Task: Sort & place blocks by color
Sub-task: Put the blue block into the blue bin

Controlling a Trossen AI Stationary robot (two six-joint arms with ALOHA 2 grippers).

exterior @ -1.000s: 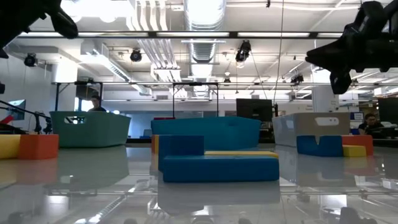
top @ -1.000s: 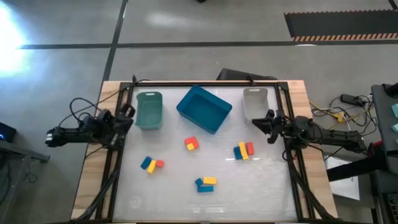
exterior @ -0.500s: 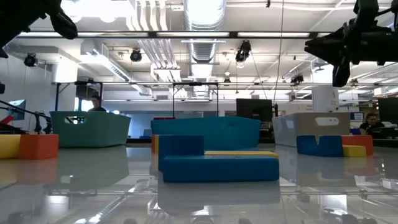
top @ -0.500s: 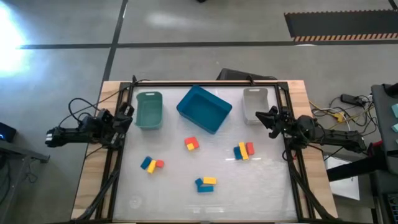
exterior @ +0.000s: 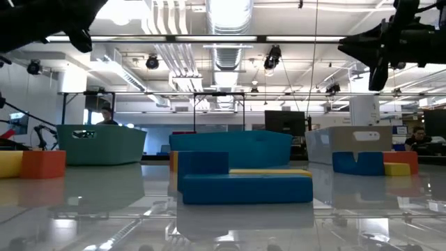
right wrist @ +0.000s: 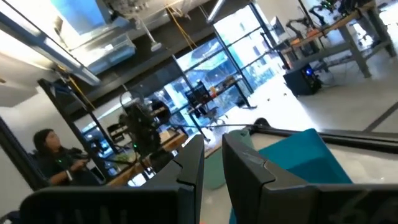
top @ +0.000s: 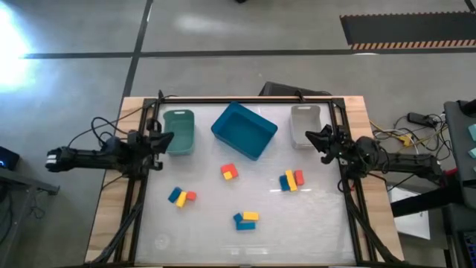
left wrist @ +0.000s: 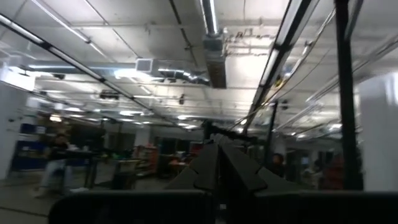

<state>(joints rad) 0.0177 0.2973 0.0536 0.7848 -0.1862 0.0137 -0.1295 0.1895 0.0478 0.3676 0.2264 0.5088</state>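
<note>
Small red, yellow and blue blocks lie in separate clusters on the white table: a red-yellow pair [top: 229,172], a blue-yellow-red group [top: 181,196], a blue-yellow pair [top: 245,219] and a blue-yellow-red group [top: 291,179]. My left gripper [top: 166,139] is shut and hovers at the table's left side, next to the green bin [top: 179,132]. My right gripper [top: 312,137] is slightly open and hovers at the right side, next to the grey bin [top: 305,123]. The left points upward and the right about level, both high above the table [exterior: 70,21] [exterior: 376,45], with nothing between the fingers [left wrist: 217,158] [right wrist: 211,165].
A blue bin [top: 244,130] stands turned at an angle between the green and grey bins at the far side. A dark frame [top: 245,100] runs around the table. Open tabletop lies between the block clusters and along the near edge.
My left gripper has reached inward toward the green bin and rolled about its own axis, staying shut. My right gripper has risen and tipped its fingers upward, shifting slightly toward the far edge. No block has moved.
</note>
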